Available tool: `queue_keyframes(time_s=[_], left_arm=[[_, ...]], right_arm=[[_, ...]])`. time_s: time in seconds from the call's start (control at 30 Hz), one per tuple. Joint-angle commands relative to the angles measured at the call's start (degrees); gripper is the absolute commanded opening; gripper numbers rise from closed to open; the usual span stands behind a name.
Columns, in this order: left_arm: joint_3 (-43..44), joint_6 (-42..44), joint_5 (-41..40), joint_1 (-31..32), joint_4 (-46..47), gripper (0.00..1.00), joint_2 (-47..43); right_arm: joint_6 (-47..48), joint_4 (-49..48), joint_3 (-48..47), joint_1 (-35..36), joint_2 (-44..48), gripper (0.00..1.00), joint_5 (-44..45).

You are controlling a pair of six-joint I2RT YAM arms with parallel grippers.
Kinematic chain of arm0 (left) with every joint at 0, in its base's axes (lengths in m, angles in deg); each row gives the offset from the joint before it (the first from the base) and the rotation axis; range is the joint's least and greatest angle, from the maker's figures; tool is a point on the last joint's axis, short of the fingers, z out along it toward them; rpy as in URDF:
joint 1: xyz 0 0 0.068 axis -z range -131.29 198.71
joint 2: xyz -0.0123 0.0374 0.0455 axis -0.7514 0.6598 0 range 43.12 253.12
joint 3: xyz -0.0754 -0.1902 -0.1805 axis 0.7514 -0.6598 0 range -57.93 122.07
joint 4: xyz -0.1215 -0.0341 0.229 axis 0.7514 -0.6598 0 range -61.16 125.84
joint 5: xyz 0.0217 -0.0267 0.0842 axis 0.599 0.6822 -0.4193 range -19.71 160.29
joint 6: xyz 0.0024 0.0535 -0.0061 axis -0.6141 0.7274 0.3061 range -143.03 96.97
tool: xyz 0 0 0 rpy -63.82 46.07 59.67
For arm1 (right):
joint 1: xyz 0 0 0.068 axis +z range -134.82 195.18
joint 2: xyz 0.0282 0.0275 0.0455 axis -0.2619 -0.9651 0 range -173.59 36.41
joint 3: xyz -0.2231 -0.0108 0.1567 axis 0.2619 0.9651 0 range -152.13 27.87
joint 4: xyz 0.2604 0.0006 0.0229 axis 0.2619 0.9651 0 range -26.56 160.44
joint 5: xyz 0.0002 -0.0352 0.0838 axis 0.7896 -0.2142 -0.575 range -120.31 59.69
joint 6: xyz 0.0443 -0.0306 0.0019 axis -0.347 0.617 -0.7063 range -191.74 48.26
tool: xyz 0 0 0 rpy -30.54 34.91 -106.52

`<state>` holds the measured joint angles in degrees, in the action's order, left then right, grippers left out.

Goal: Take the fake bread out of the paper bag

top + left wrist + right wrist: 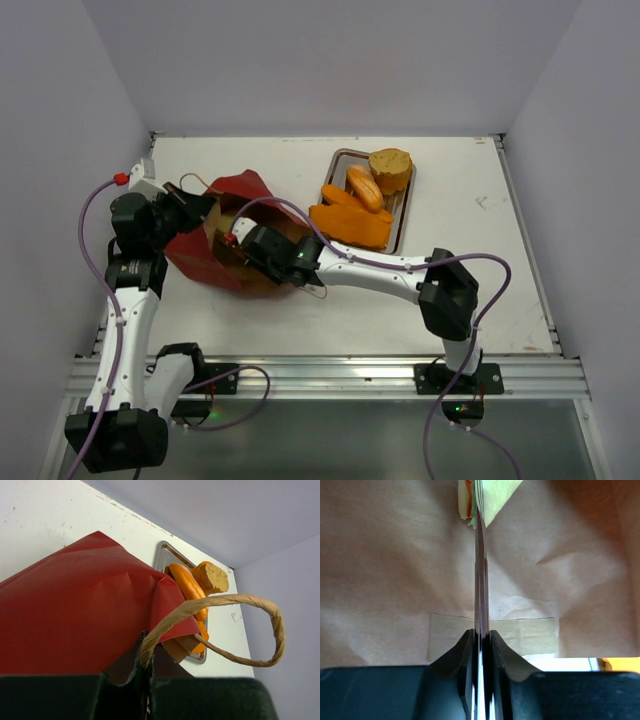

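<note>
The red paper bag (235, 190) lies on its side left of centre, brown mouth toward the right arm. My left gripper (205, 215) is shut on the bag's rim at the root of a cord handle (270, 615); the red wall (75, 615) covers the left part of the left wrist view. My right gripper (245, 248) reaches into the mouth. Inside, against brown paper (395, 570), it (481, 635) is shut on a thin flat piece seen edge-on, joined to the sandwich with pale green filling (490, 495). A round bun (390, 168), baguette (365, 187) and orange slab (350, 225) lie on the tray.
The metal tray (405, 215) stands right of the bag toward the back, also seen past the bag in the left wrist view (162, 552). White walls enclose the table on three sides. A second cord handle (315, 292) lies by the bag's near edge.
</note>
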<state>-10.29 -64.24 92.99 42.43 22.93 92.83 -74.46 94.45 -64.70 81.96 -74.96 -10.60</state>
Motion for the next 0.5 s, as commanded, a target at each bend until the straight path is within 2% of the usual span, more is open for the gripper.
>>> queue_keyframes(time_s=[0.0,0.13,0.47], left_arm=[[0.1,-0.8,0.2,0.1,3.0,0.0,-1.2],[0.0,-0.4,-0.3,0.2,2.6,0.0,-1.2],[0.0,3.4,-2.7,0.1,1.6,0.0,-0.1]], right_arm=[[-1.2,-1.6,-1.7,-1.7,0.3,0.12,-1.0],[-0.4,-1.5,-1.2,-2.5,1.8,0.0,-3.1],[6.8,-2.7,2.2,-3.9,12.4,0.0,-8.7]])
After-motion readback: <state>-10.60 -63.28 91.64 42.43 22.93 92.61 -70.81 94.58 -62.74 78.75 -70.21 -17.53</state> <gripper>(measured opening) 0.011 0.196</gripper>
